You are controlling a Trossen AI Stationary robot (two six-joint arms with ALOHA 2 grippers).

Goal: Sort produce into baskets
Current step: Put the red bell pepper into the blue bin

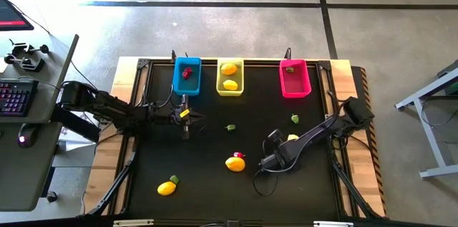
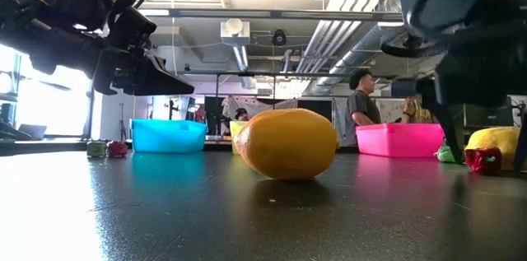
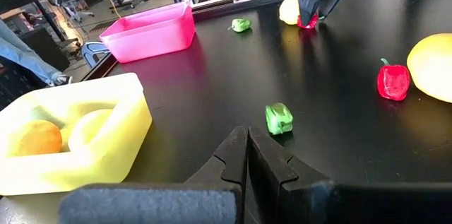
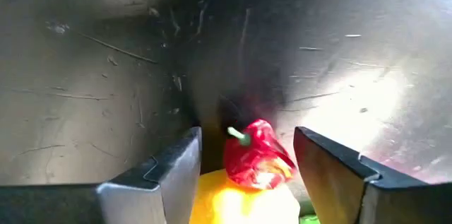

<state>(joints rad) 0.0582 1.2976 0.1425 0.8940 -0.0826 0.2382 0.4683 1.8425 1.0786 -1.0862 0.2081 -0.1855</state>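
My right gripper (image 4: 247, 136) points down, open, one finger on each side of a small red pepper (image 4: 258, 155) without touching it. The pepper lies on the table against a yellow lemon (image 4: 240, 199). In the left wrist view the right gripper (image 3: 308, 5) stands over this red pepper (image 3: 307, 21). My left gripper (image 3: 247, 146) is shut and empty, hovering in front of the blue basket (image 1: 176, 76). The blue, yellow (image 1: 220, 78) and pink (image 1: 283, 80) baskets stand in a row at the far edge, each with produce inside.
Loose on the black table: an orange-yellow lemon (image 1: 234, 164) with a red piece (image 1: 239, 155) beside it, a lemon (image 1: 166, 188) with a green bit near the front left, and green pieces (image 1: 230, 127) (image 1: 295, 118) mid-table. People stand in the room behind.
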